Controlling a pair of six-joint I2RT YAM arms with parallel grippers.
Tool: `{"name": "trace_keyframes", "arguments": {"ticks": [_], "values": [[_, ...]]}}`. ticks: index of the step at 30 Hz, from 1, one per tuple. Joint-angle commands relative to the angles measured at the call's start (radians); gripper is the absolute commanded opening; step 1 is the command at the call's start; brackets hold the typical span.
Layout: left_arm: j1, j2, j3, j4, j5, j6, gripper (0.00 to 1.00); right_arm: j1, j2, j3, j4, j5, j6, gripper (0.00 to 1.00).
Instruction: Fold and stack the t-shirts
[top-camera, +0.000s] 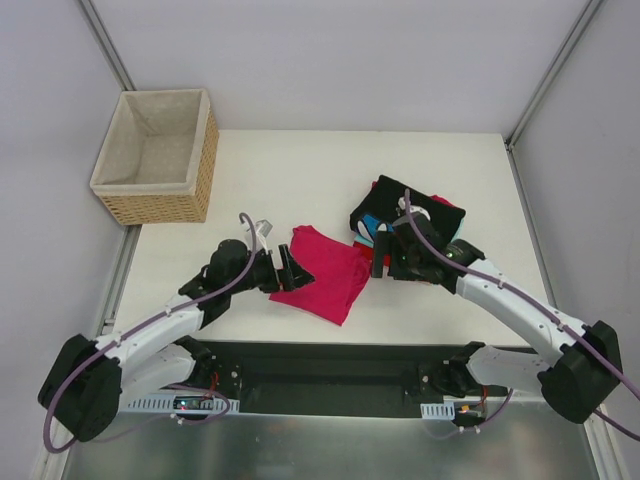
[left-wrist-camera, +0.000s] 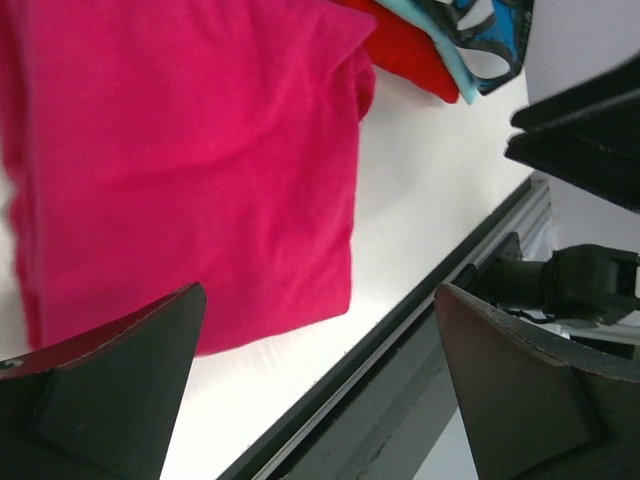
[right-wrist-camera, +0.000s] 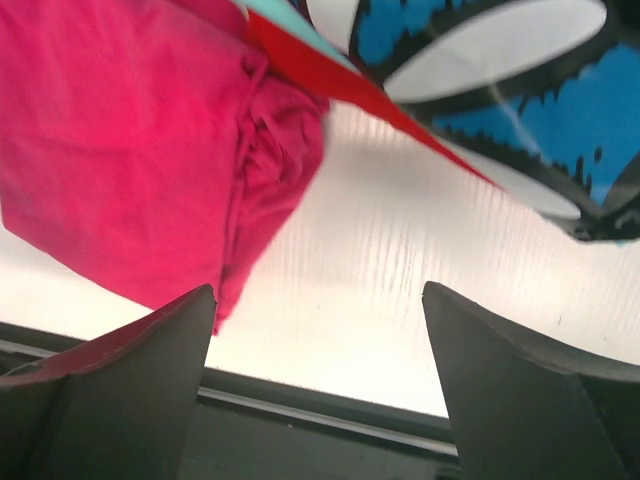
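Left fingers (left-wrist-camera: 110, 390) were wide open, empty, at the magenta t-shirt (top-camera: 325, 272). The right fingers (right-wrist-camera: 120, 380) were spread too, empty, beside the stack of folded t-shirts (top-camera: 425, 212) on the surface (top-camera: 300, 170).

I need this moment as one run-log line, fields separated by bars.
left gripper: jaws open, empty | right gripper: jaws open, empty | pink t-shirt: folded on table, beside stack, not yet on it
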Motion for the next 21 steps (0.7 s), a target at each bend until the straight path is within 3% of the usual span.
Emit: {"name": "trace_keyframes", "arguments": {"ticks": [1,6,21], "values": [[0.034,-0.14,-0.056,-0.158,-0.099,0.015,0.99,0.022,-0.108,-0.054,0.019,0.012,0.024,0.89],[0.059,-0.218,-0.096,-0.291,-0.135,-0.031,0.99,0.031,-0.125,-0.059,0.012,0.015,0.024,0.89],[0.059,-0.187,-0.25,-0.217,-0.197,-0.116,0.99,0.048,-0.125,-0.073,0.039,0.012,0.014,0.89]]}}
